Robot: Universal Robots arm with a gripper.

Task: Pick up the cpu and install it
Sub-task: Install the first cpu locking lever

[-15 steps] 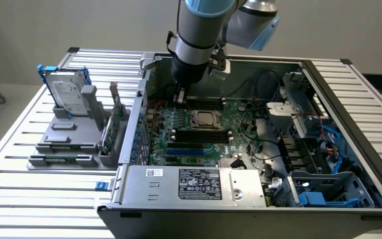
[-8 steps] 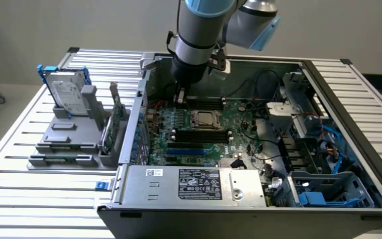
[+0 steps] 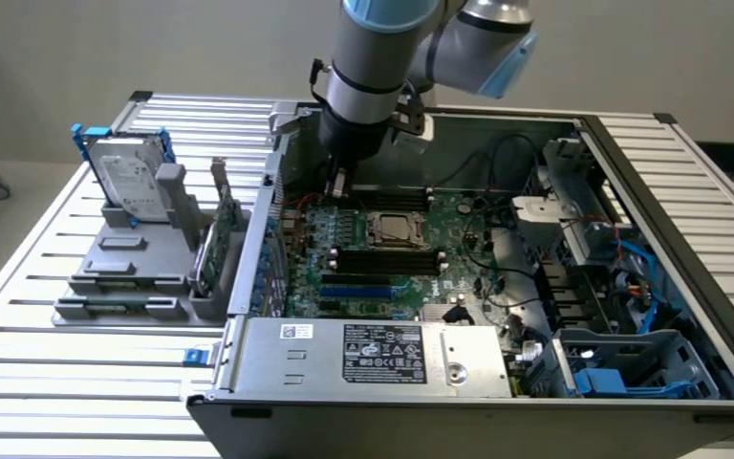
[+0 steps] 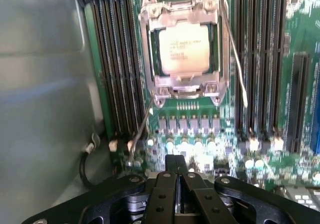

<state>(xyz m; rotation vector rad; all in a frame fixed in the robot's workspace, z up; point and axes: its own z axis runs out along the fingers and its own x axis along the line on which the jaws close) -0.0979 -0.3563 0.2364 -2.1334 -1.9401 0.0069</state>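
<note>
Our gripper (image 4: 176, 164) is clenched, its two black fingers (image 4: 165, 194) pressed flat against each other with nothing caught between them. We see it hanging from the grey arm (image 3: 374, 57), which reaches down into the open computer case (image 3: 673, 191). The tips hover just above the green motherboard (image 3: 463, 225), close to the case wall on the exterior view's left.

The cpu (image 4: 183, 47) lies flat in its socket, pale metal top up, with lines of dark print across it. A silver socket frame (image 4: 150, 39) sits around its edges, and a thin wire lever (image 4: 237, 69) runs along one side of that frame. We find the chip apart from the fingertips, not touched by them, and a row of small board components lies between the two. Black memory slots (image 4: 117, 59) flank the socket on both sides.

At the near end of the case rests a silver power supply (image 3: 380, 354) with a printed label, and beside it, on the exterior view's right, a blue drive cage (image 3: 635, 368). Outside the case, on the exterior view's left, a hard drive (image 3: 131, 177) in a blue frame leans upright on a grey stand. All of this sits on a slatted aluminium table (image 3: 74, 373).
</note>
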